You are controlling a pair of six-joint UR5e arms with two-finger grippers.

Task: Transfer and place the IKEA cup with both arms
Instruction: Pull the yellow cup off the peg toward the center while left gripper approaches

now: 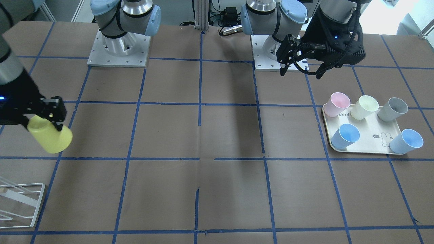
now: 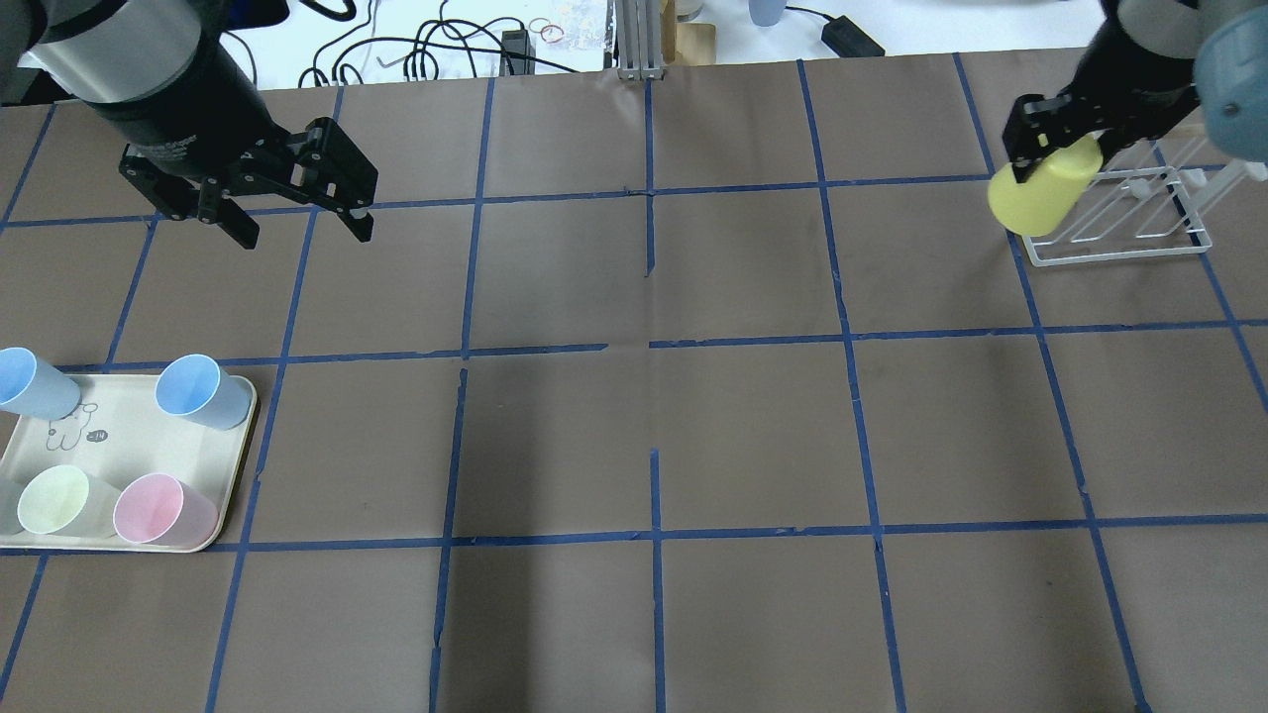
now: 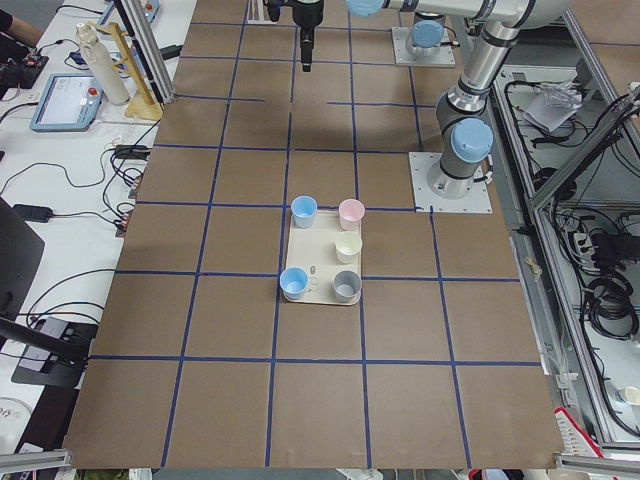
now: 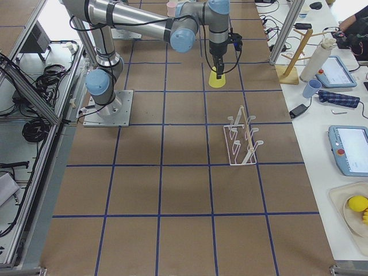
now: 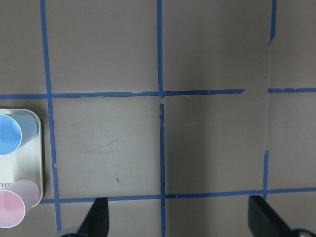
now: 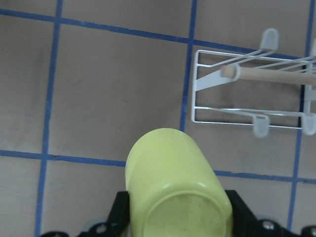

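Showing a brown paper worktop (image 1: pixel 203 135) marked into squares with blue tape, with two grey robot arms mounted along one long edge.

At the robot's right end, the right claw (image 1: pixel 51 117) is clamped around the IKEA cup (image 1: pixel 51 137), a bright yellow handleless tumbler. The claw grips the cup near its narrower end, and the wider end points away from the claw. In the overhead view the cup (image 2: pixel 1045 193) hangs above the worktop just beside a white wire rack (image 2: pixel 1119 223), overlapping the rack's near corner. The right wrist camera looks along the cup (image 6: pixel 177 192), which fills the lower middle of that view, with black fingers pressing on both sides and the rack (image 6: pixel 247 98) beyond it.

At the robot's left end, the left claw (image 2: pixel 305 233) hovers with its two black fingers spread wide and nothing between them. In the left wrist view its fingertips (image 5: pixel 98 217) stand far apart over bare paper.

Near that claw, a cream tray (image 1: pixel 369 137) with a small rabbit drawing lies flat on the worktop. Five cups stand on it, mouths up: a pink cup (image 1: pixel 337 104), a pale cream-yellow cup (image 1: pixel 365 106) and a grey cup (image 1: pixel 393 109) in one row, and two blue cups (image 1: pixel 346 135) in the other. The tray and the yellow cup are well apart, at opposite ends of the worktop.
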